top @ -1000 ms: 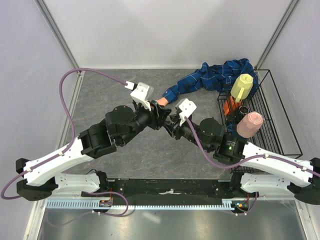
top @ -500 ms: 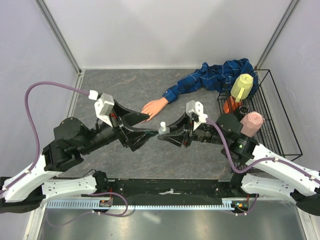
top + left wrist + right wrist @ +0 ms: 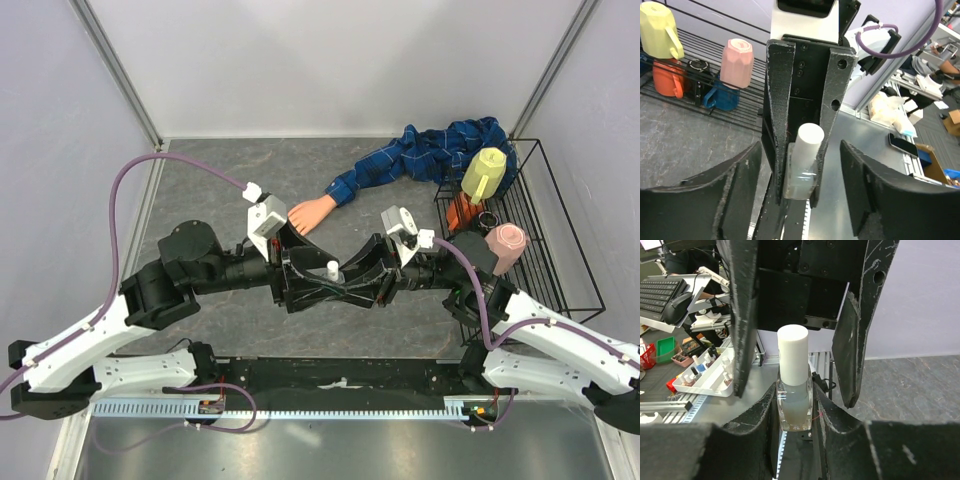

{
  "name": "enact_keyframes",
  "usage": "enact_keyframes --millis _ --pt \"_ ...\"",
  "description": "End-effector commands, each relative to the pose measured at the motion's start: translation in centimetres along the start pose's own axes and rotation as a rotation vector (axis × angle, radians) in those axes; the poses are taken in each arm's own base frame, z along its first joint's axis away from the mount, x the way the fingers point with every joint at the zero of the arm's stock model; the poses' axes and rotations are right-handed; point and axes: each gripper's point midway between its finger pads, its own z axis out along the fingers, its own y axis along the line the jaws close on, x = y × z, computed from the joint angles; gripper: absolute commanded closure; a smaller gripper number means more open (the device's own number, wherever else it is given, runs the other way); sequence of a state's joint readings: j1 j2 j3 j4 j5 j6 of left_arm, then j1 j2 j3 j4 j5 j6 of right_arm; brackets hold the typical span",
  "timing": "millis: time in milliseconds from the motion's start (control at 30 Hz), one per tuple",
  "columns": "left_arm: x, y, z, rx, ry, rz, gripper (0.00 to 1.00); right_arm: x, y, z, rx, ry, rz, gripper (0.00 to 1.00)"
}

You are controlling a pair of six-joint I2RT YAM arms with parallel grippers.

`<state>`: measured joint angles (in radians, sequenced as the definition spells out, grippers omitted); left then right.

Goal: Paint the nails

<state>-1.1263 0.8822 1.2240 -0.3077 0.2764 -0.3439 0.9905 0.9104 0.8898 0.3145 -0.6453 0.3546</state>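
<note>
A grey, stone-mottled surface (image 3: 220, 190) carries everything, walled in by plain white panels. Two black-and-white robot arms reach inward from its near edge and meet at the middle. A black wire rack (image 3: 560, 250) stands along the right side, holding a pale yellow faceted mug (image 3: 484, 172), a pink faceted mug (image 3: 499, 248) and a glossy orange mug (image 3: 460, 212). A rumpled blue plaid shirt sleeve (image 3: 420, 160) lies from the rack toward the centre, and the smooth peach mannequin hand (image 3: 312, 211) sticks out of its cuff. The hand's long axis runs from upper right to lower left, fingertips pointing left and slightly toward the arms, just beside the left wrist's white camera housing. The left fingers (image 3: 735, 190), matte black and scuffed, stand apart on either side of the right arm's tip, touching nothing. The right fingers (image 3: 715, 450) are clamped on a small, upright clear glass bottle with a white cylindrical cap (image 3: 794, 385), near the hand. The nails (image 3: 291, 214) sit at the fingertips, too small to make out.
</note>
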Motion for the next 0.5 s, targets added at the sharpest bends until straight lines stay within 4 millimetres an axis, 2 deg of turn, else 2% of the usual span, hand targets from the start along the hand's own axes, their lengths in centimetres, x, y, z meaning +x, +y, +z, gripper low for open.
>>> enact_keyframes --millis 0,133,333,467 --pt "-2.0 -1.4 0.0 0.071 -0.048 0.007 0.39 -1.0 0.7 -0.2 -0.030 -0.030 -0.027 1.00" --pt "-2.4 -1.0 0.2 0.049 -0.063 -0.002 0.45 -0.7 0.7 -0.4 -0.023 -0.005 -0.031 1.00" --pt "-2.8 -1.2 0.1 0.058 -0.077 -0.013 0.41 -0.3 0.6 -0.7 -0.018 0.010 -0.039 1.00" --pt "-2.8 -1.2 0.2 0.057 -0.070 -0.017 0.53 -0.6 0.6 -0.7 -0.016 0.000 -0.044 1.00"
